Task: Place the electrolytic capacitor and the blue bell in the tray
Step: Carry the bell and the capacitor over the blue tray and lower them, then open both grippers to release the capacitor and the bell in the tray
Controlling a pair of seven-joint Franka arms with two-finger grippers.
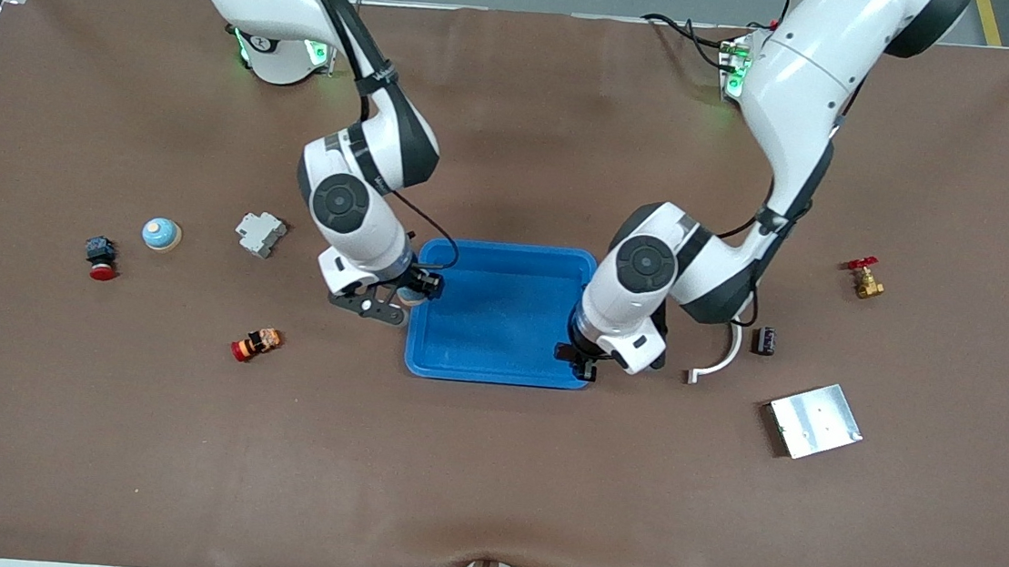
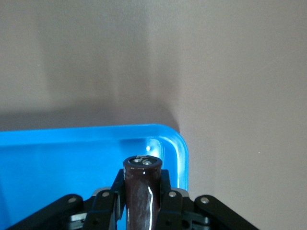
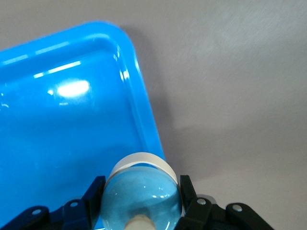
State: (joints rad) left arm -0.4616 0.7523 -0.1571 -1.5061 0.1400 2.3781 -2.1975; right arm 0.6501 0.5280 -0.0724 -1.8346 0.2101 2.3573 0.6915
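- Two hands hold the task's things: the left hand (image 2: pixel 142 203) is clamped on a dark brown cylindrical electrolytic capacitor (image 2: pixel 142 191), the right hand (image 3: pixel 140 201) on a pale blue domed bell (image 3: pixel 141 194) with a white base.
- Both wrist views show these grips; in the front view each hand is mostly hidden under its own wrist.
- The shallow bright-blue plastic tray (image 1: pixel 497 370) lies between the arms; the left hand (image 1: pixel 588 357) is over its rim at the left arm's end, the right hand (image 1: pixel 408 293) over its rim at the right arm's end.
- Only the front view shows the brown tabletop (image 1: pixel 487 483) around it: a square silver metal plate (image 1: pixel 815 420), a red-handled brass valve (image 1: pixel 865 278), a second blue bell (image 1: pixel 161 234).
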